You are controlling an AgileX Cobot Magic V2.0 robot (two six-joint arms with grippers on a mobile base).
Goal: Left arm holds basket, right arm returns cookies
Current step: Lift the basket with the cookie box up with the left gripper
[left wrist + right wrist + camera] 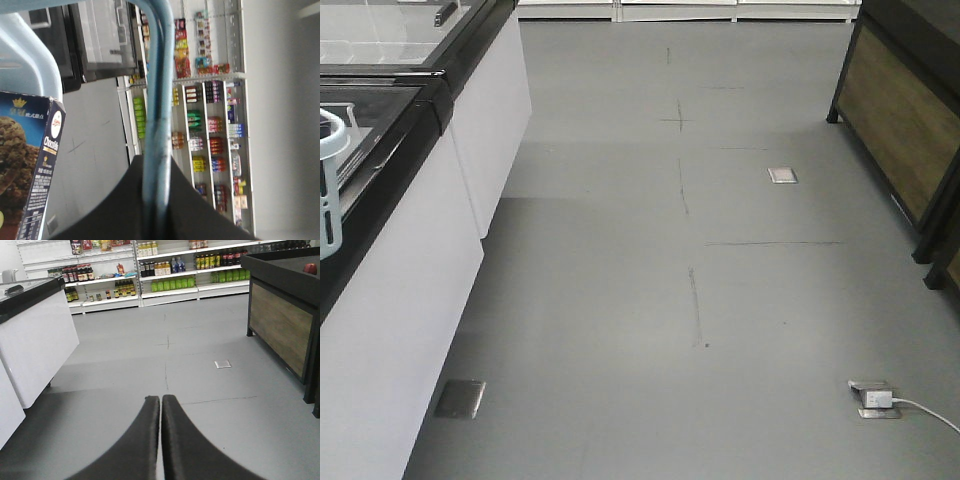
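My left gripper (156,162) is shut on the two flat light blue handles (159,75) of the basket, which run up between its black fingers. The basket's rounded rim (35,55) curves at the left of that view. The navy cookies box (30,165) marked "Chocolate" stands in the basket at the lower left. A bit of the basket (328,180) shows at the left edge of the front view, over the black counter. My right gripper (160,399) is shut and empty, its fingers pointing out over the grey floor. Neither arm shows in the front view.
A white freezer cabinet with a black glass top (410,130) runs along the left. A dark wooden display stand (900,120) is at the right. Stocked shelves (170,270) line the far wall. A floor socket with a white plug (875,398) lies at the lower right.
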